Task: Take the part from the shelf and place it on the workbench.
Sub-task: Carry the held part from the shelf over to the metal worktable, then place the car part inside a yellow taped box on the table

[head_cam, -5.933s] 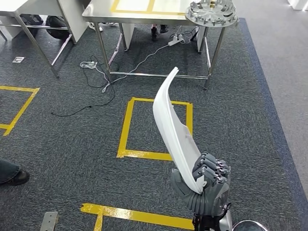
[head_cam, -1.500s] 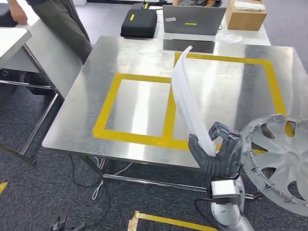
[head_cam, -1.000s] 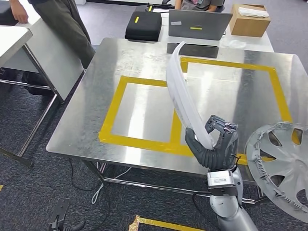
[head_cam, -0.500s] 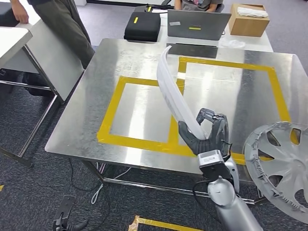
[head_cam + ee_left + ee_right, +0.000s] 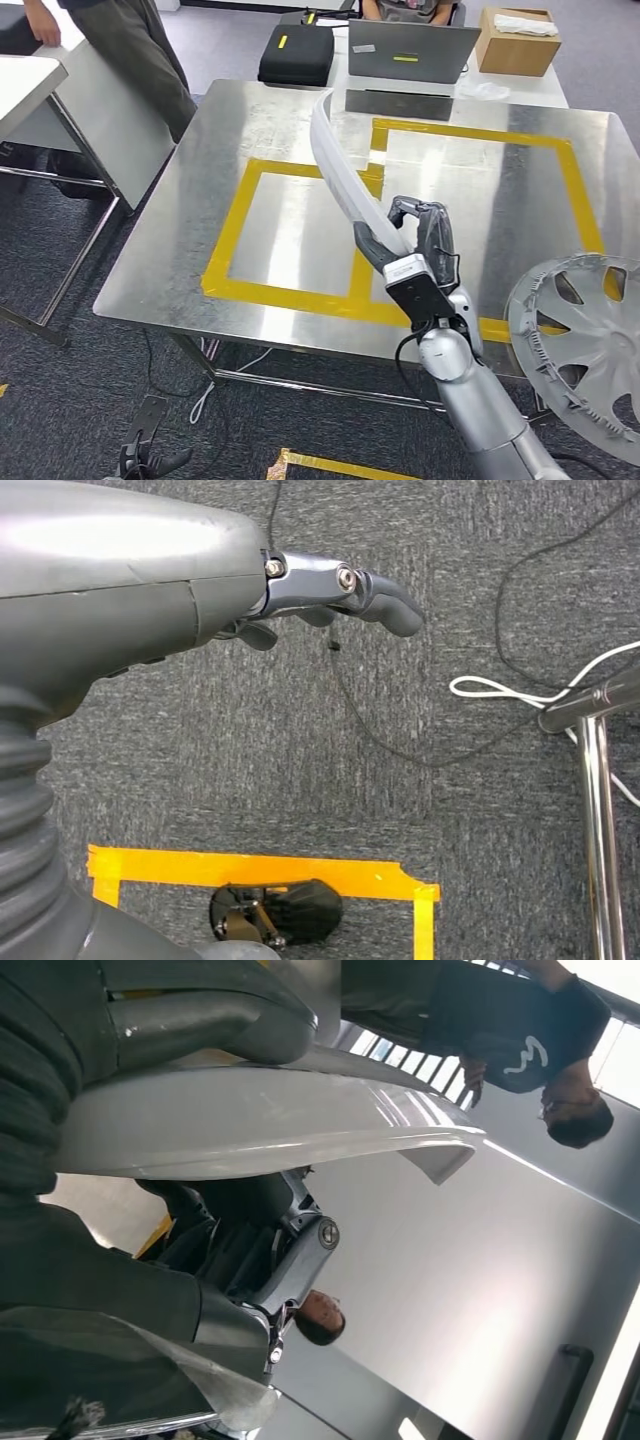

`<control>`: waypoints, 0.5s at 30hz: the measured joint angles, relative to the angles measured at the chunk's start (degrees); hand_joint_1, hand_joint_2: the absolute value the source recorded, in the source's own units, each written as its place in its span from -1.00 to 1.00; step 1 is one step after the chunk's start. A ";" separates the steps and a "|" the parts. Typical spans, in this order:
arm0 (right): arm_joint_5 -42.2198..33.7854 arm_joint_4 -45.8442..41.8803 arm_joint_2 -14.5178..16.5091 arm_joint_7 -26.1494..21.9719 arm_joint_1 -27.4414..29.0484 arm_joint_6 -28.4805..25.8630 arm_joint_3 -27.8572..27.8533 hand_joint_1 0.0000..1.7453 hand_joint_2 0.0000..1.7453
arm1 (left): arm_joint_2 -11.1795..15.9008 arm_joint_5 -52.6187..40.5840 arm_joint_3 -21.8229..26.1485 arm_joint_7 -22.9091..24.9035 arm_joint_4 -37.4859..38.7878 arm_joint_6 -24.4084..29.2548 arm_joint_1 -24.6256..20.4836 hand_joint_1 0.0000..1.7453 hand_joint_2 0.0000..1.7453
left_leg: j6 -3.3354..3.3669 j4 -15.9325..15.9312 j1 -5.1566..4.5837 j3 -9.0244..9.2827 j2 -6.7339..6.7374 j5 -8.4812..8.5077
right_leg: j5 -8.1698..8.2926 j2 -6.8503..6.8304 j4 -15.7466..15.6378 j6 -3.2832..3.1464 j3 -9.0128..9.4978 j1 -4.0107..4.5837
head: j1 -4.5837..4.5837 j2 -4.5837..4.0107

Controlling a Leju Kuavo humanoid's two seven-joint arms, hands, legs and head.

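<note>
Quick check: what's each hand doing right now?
Left hand: open, holding nothing, hanging over the carpet.
Right hand: holding the white curved part above the workbench.

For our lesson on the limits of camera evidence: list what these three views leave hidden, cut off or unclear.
- Head view: the lower end of the white part is hidden inside the right hand.
- Head view: the wheel cover is cut off by the right edge.
- Right wrist view: the part's held end is hidden behind the thumb.
- Left wrist view: the left hand's palm is turned away.
</note>
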 joint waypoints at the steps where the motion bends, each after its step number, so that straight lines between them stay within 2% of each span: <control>1: 0.01 0.26 0.04 0.03 -0.11 0.02 0.01 1.00 1.00 | 0.00 -0.02 -0.02 0.01 0.00 0.00 -0.01 -1.00 1.00 | 0.00 0.00 0.00 0.00 0.00 0.00 | 0.00 0.00 0.00 0.00 0.00 0.00 | 0.01 0.00; 7: 0.07 4.15 0.81 2.42 -3.40 1.72 0.07 1.00 1.00 | -0.19 -1.13 -0.56 0.84 0.00 -0.49 -0.42 -1.00 1.00 | 0.01 0.00 0.00 -0.01 0.00 0.02 | 0.02 0.01 0.00 0.01 -0.01 0.00 | 0.02 0.00; 15: 0.89 19.33 4.06 4.95 -13.34 2.68 -0.02 1.00 1.00 | -1.34 -3.77 -3.17 2.12 0.00 -1.97 -2.12 -1.00 1.00 | 0.05 0.00 0.00 -0.01 0.00 0.19 | 0.13 0.00 0.03 0.04 -0.02 0.00 | 0.00 0.00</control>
